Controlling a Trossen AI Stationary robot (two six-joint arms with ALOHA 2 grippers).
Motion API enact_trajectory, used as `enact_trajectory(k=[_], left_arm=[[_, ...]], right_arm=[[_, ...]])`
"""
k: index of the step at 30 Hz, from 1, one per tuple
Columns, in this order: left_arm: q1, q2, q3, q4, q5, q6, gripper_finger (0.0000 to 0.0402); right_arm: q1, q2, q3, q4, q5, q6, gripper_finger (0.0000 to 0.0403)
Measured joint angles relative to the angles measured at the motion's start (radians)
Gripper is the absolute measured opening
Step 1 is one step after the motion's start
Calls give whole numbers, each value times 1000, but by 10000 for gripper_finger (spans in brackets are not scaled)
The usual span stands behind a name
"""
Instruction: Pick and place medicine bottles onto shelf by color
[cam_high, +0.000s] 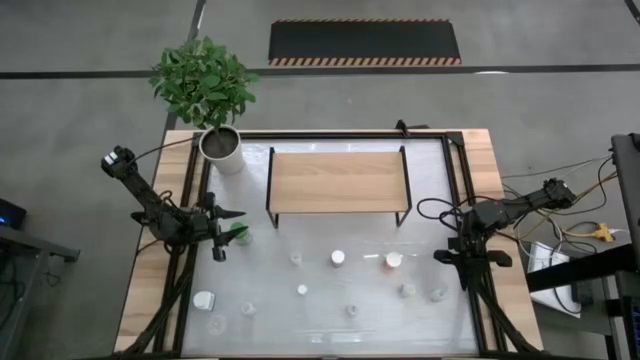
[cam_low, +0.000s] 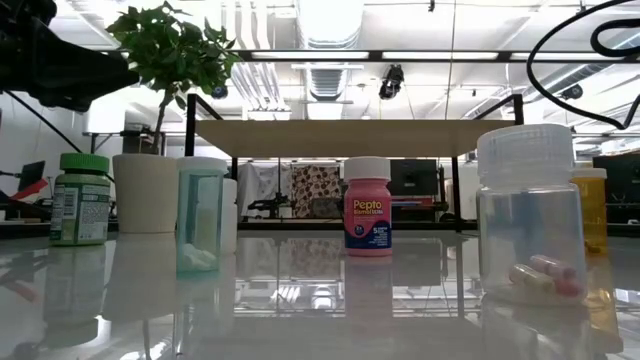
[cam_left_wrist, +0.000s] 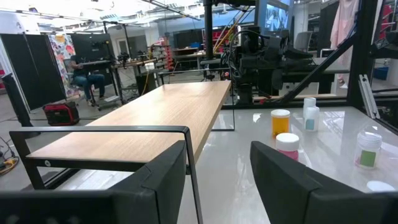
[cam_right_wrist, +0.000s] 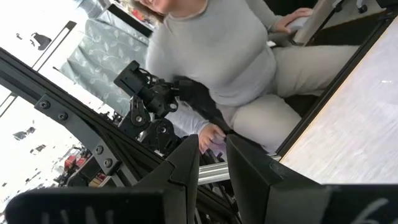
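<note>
Clear bottle (cam_low: 529, 212) with capsules (cam_low: 545, 275) inside

2 black jointed arms, black cables, matte 2-finger hands

bottles (cam_high: 338, 258) before shelf (cam_high: 336, 181), plant (cam_high: 204, 82) behind

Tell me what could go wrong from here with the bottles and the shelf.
1. The shelf is bare, and every bottle still stands on the glossy table; a nudged bottle could slide or tip.
2. The left hand sits near the green-capped bottle by the plant pot; a careless lift might bump the pot.
3. A person sits close beside the right hand.
</note>
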Motion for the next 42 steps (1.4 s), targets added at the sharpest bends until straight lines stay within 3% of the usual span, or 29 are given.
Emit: enact_trajectory(k=[31,42], left_arm=[[0,0,0,5,0,21,164],[0,-2,0,481,5,74,164]], right_arm=[[0,0,0,0,0,0,73],[0,0,0,7,4,-7,73]])
